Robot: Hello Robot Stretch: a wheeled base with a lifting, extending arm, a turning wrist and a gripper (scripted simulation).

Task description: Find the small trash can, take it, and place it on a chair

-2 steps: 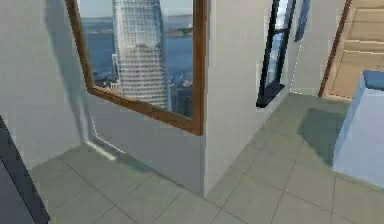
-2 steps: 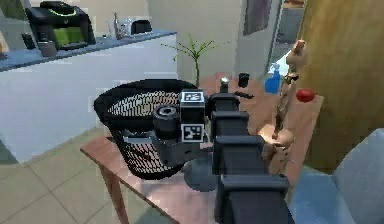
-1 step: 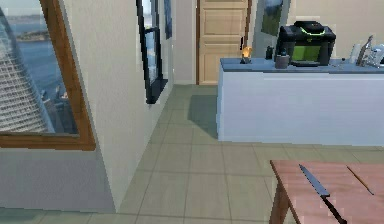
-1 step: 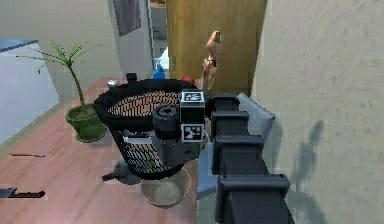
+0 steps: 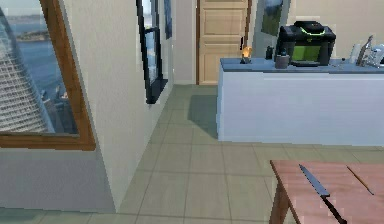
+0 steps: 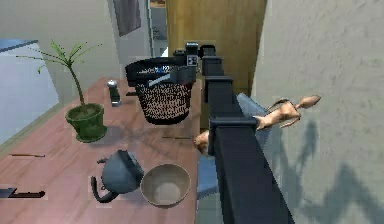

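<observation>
Your gripper (image 6: 183,62) holds the small black mesh trash can (image 6: 160,92), which hangs at its fingers above the brown wooden table (image 6: 60,150). You cannot tell whether the fingers are open or closed. Left of the fingers stand a leafy plant in a round green pot (image 6: 86,120) and a small grey can (image 6: 114,95). Nearer than the fingers, below the trash can, sit a grey kettle (image 6: 120,172) and a round tan bowl (image 6: 165,185). Right of the fingers, past the arm, unidentifiable tan-brown shapes (image 6: 285,110) show against a beige wall. Beyond the fingers is a wooden door (image 6: 225,30). In the forward view, pale floor tiles (image 5: 190,150) lead to a blue-grey counter (image 5: 290,100) carrying a black-and-green appliance (image 5: 305,45).
</observation>
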